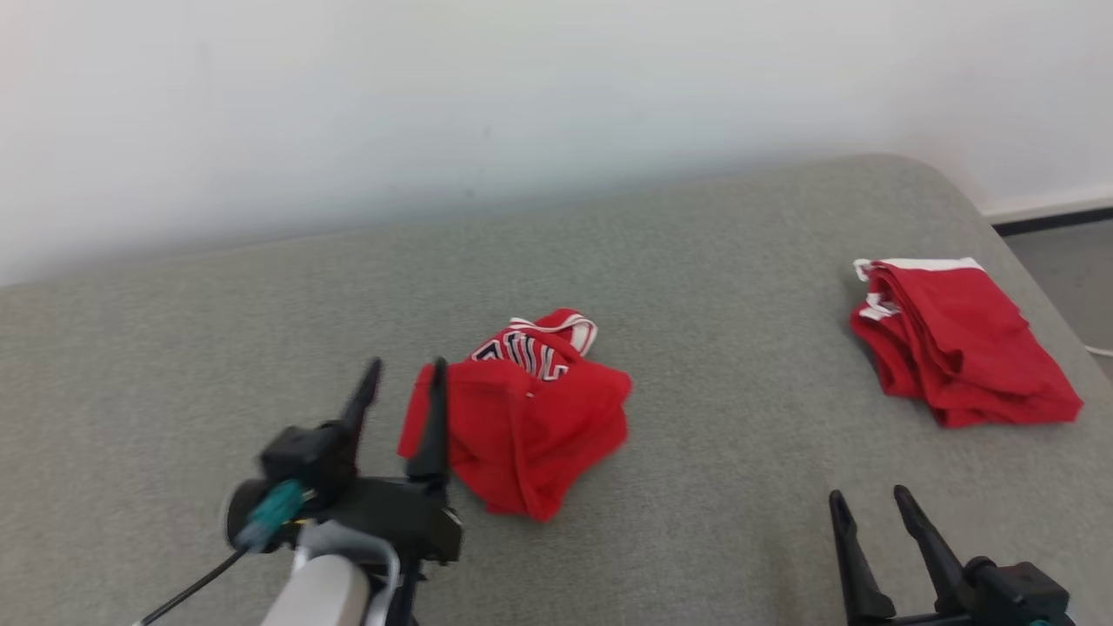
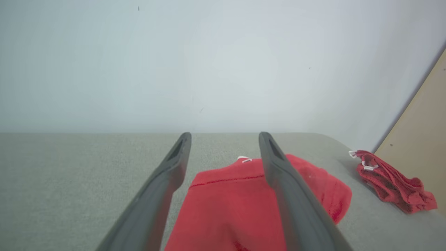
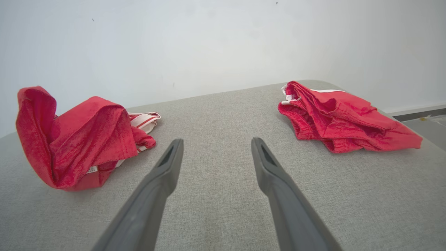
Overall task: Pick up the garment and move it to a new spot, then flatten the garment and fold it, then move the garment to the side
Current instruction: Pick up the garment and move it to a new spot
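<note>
The grey surface (image 1: 739,261) is viewed from the head, high and set back, downward toward the white wall (image 1: 522,87) at 12 o'clock. The left wrist view is taken low along the left tool (image 2: 224,137), very near the crumpled red garment (image 2: 226,202). The right wrist view is taken low and farther back. That garment near the centre and the folded red cloth (image 3: 348,118) at 2 o'clock are shared by all views.
</note>
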You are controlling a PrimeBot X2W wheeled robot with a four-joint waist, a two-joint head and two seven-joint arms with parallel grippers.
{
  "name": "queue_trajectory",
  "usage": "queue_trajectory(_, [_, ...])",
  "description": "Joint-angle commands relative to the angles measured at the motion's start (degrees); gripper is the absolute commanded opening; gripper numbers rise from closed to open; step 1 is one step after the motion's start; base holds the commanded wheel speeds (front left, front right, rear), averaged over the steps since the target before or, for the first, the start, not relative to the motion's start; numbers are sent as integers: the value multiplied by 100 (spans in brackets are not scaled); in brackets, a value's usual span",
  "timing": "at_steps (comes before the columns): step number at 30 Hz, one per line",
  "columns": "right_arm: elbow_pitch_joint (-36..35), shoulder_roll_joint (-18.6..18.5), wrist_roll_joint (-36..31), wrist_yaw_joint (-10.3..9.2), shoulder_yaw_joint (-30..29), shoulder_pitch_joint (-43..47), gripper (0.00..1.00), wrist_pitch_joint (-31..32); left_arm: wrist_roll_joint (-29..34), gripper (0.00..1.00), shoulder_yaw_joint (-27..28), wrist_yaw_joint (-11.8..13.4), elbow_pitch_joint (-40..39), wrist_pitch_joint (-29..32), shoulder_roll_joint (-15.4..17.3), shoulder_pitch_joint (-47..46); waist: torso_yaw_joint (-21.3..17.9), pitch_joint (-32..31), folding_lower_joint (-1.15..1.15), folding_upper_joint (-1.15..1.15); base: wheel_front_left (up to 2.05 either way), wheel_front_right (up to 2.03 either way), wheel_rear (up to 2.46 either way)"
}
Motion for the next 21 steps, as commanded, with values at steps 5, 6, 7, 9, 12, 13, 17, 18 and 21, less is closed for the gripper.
queue_trajectory(5, [-114, 9, -27, -14, -268, 179, 100, -4, 717, 100, 632, 25, -1304, -29, 8, 1088, 452, -193, 0, 0, 0, 0, 0])
queue_trajectory(6, [-138, 29, -39, -14, -319, 197, 100, -6, 839, 100, 767, 9, -1518, -30, 10, 1274, 518, -205, 0, 0, 0, 0, 0])
queue_trajectory(7, [-161, 39, -49, -14, -399, 225, 100, -15, 956, 100, 903, -7, -1717, -30, -10, 1458, 600, -224, 0, 0, 0, 0, 0])
queue_trajectory(9, [-180, 54, -59, -14, -460, 285, 100, -16, 1154, 100, 1151, -59, -2027, -30, -46, 1874, 724, -268, 0, 0, 0, 0, 0])
queue_trajectory(12, [-180, 58, -63, -14, -529, 397, 100, -18, 1439, 100, 1456, -184, -2284, -31, -80, 2315, 886, -335, 0, 0, 0, 0, 0])
queue_trajectory(13, [-167, 51, -61, -14, -538, 422, 100, -31, 1497, 100, 1540, -235, -2324, -31, -85, 2435, 935, -358, 0, 0, 0, 0, 0])
queue_trajectory(17, [-123, 51, -79, -14, -585, 555, 100, -57, 1800, 100, 1724, -475, -2304, -32, -104, 2776, 1125, -446, 0, 0, 0, 0, 0])
queue_trajectory(18, [-111, 56, -83, -14, -587, 591, 100, -72, 1884, 100, 1747, -526, -2291, -32, -104, 2820, 1166, -462, 0, 0, 0, 0, 0])
queue_trajectory(21, [-46, 64, -75, -14, -565, 665, 100, -93, 2058, 100, 1776, -653, -2204, -32, -106, 2957, 1248, -500, 0, 0, 0, 0, 0])
